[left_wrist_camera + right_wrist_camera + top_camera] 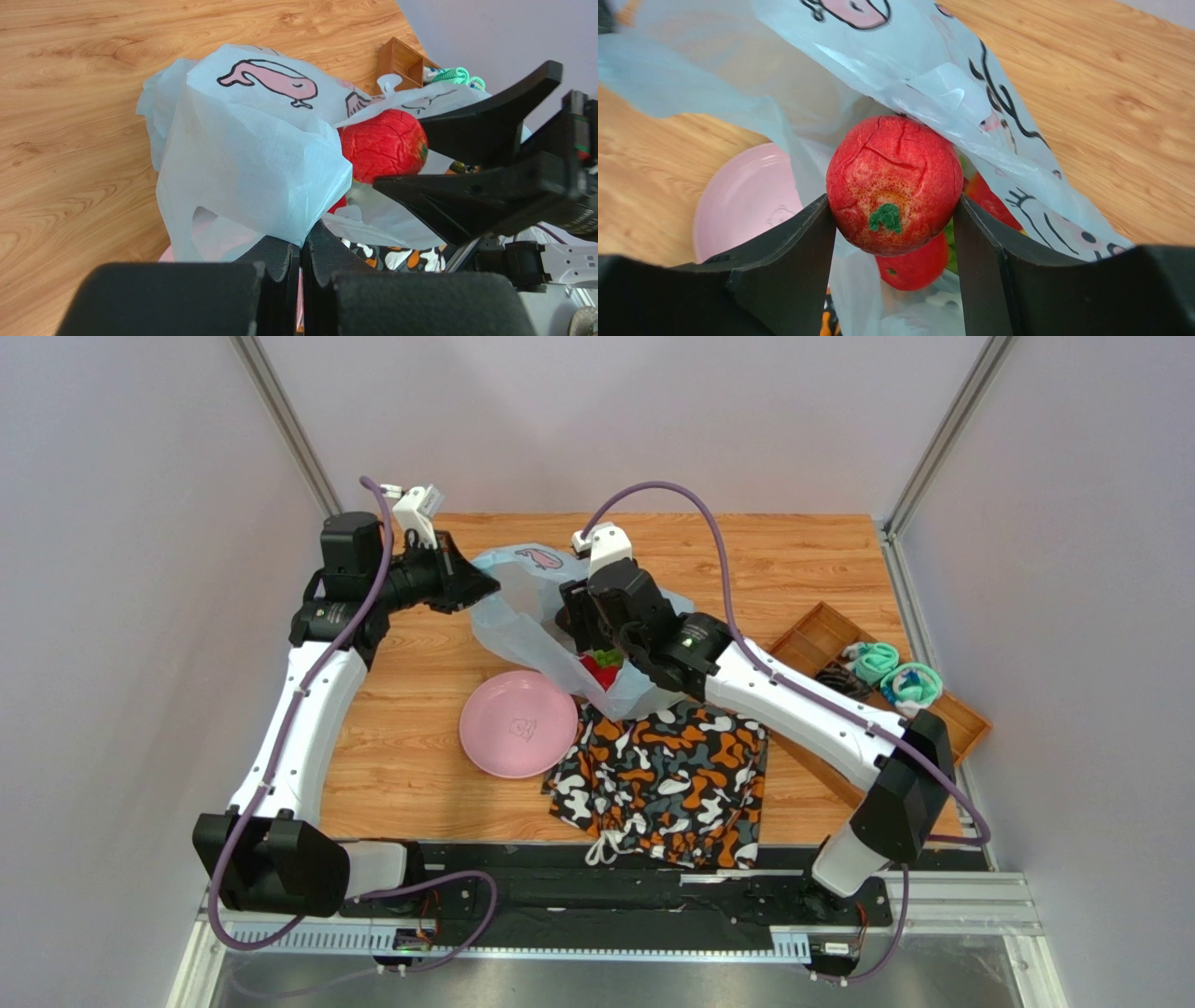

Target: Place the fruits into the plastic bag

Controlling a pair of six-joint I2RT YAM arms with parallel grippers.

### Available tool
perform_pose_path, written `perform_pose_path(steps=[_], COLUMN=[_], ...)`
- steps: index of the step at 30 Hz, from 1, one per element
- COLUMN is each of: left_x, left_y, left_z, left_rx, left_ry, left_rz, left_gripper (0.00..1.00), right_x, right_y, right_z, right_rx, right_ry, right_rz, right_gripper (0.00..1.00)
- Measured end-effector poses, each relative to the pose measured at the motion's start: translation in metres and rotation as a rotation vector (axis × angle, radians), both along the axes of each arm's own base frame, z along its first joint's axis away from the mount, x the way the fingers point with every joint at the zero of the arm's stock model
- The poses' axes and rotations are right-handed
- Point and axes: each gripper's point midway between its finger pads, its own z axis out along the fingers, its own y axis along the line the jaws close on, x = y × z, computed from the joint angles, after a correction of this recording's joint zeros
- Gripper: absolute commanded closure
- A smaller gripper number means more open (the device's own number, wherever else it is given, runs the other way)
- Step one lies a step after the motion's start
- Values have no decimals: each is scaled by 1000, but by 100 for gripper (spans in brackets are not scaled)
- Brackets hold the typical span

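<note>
The bag (512, 609) carries pink whale drawings outlined in black (270, 77); no lettering on it can be read. The left pincer (303, 248) is together, pinching a fold of the bag's edge and holding it up. The right pincer (892, 203) is clamped on a round red fruit (892, 182) at the bag's mouth, its green stem mark turned back toward the wrist. A second red fruit (917, 262) lies lower, inside the bag. The bag sits mid-bench, held open by the left pincer alone. Just beside it lie a pink plate (519, 724) and a camouflage cloth (666, 777). The bench (786, 560) is light wood; a wooden tray (821, 637) sits at its right edge. Pale grey walls (617, 406) close it in.
</note>
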Motion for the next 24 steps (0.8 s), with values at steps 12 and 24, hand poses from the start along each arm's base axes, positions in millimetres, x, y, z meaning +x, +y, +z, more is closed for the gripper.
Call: perform_pose_path(steps=[12,24], left_x=[0,0], left_y=[0,0], left_z=[0,0], left_rx=[-1,-1], left_ry=[0,1], left_rz=[0,0], left_gripper=[100,100], right_x=[28,19], right_y=[-5,3], right_z=[-79,-117], right_rx=[-297,-328], right_ry=[126,261], right_rz=[-126,-89], right_gripper=[63,42])
